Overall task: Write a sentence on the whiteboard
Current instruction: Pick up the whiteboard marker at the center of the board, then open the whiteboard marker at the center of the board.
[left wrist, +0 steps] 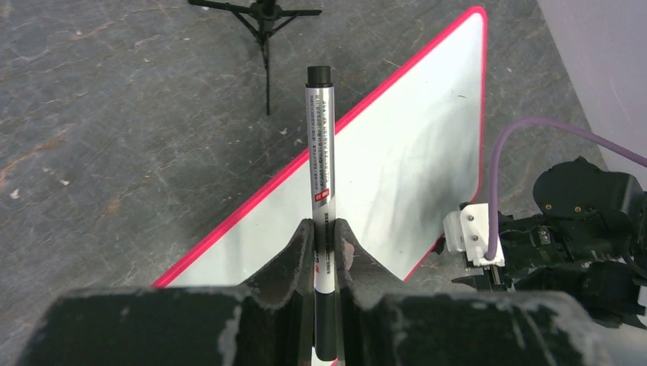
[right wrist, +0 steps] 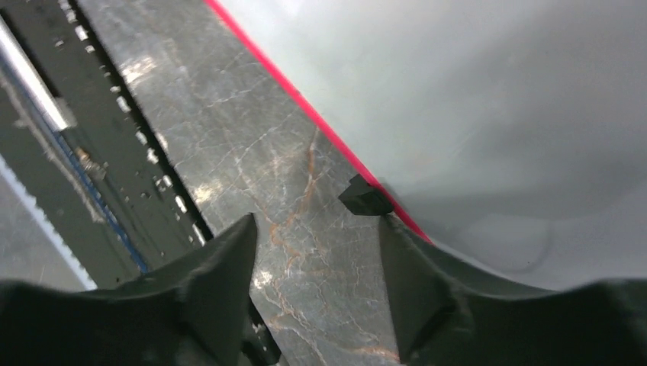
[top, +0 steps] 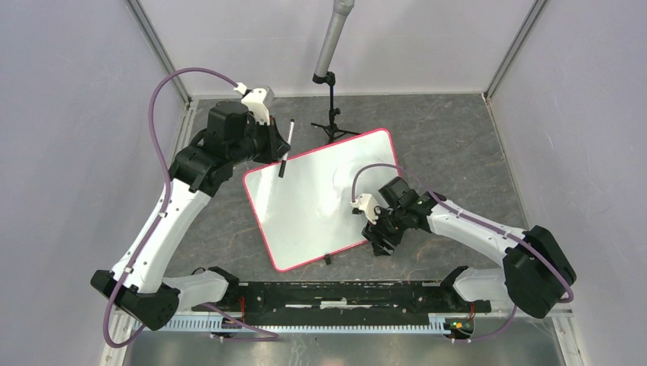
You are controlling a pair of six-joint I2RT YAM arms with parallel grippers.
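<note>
**Whiteboard (top: 320,198), askew on counter (top: 442,137), between both pincers**

Top view: left pincer (top: 284,152) at its far-left corner, clamped on marker (top: 291,131); right pincer (top: 379,242) at near-right edge.
Left wrist: marker pinched, whiteboard beyond.
Right wrist: jaws parted, black clip (right wrist: 365,200) just ahead.

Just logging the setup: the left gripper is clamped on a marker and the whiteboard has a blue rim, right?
Not quite: the left gripper is clamped on the marker, but the rim of the whiteboard is pink-red, not blue, as the left wrist view shows.
</note>
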